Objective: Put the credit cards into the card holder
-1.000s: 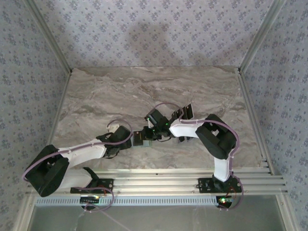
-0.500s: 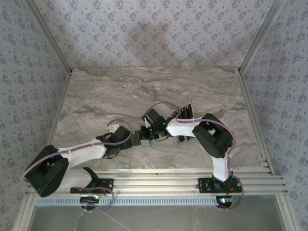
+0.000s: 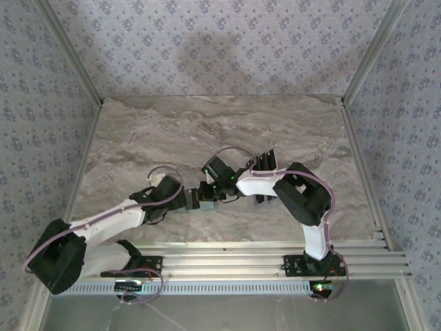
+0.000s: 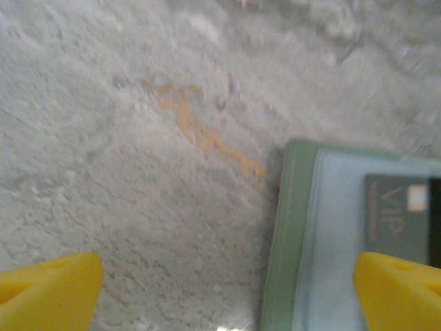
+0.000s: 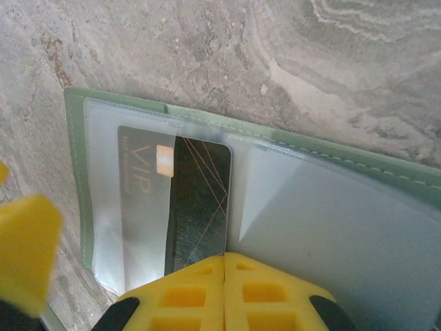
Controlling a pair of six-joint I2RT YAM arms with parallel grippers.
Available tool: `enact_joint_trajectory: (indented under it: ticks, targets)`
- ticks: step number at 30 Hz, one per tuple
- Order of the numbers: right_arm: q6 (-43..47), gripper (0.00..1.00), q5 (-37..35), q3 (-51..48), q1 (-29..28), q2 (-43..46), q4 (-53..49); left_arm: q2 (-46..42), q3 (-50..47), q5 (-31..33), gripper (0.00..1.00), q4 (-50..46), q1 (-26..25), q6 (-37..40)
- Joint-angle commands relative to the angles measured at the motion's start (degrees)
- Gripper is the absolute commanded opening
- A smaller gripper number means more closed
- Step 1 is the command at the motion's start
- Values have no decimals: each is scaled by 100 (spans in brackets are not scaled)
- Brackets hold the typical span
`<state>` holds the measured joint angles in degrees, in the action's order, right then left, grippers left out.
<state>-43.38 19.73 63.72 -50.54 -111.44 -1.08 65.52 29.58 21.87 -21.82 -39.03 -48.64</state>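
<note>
Holder lies open near the tabletop's front edge with 1 card half in its pocket, right gripper pressed shut, probably to nudge it deeper, left gripper spread wide over the holder's edge, gripping nothing.

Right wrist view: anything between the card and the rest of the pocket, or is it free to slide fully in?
Nothing visible. The card is already partway under the holder's clear sleeve, with empty sleeve ahead of it. The shut right tool sits at the card's near edge.
</note>
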Motion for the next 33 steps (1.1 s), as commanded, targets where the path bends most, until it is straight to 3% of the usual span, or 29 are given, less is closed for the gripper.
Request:
enact_joint_trajectory:
  ticks: [1, 10, 33]
  targets:
    - [-90, 8, -51, -93, 6, -87, -41, -153, 232, -2, 94, -341, 242, 128]
    - [-104, 8, -30, -81, 9, -89, -13, 114, -3, -61, 93, -365, 509, -45]
    - [-163, 8, 110, 143, -82, -111, -72, 405, -513, -330, 86, 204, 405, -321]
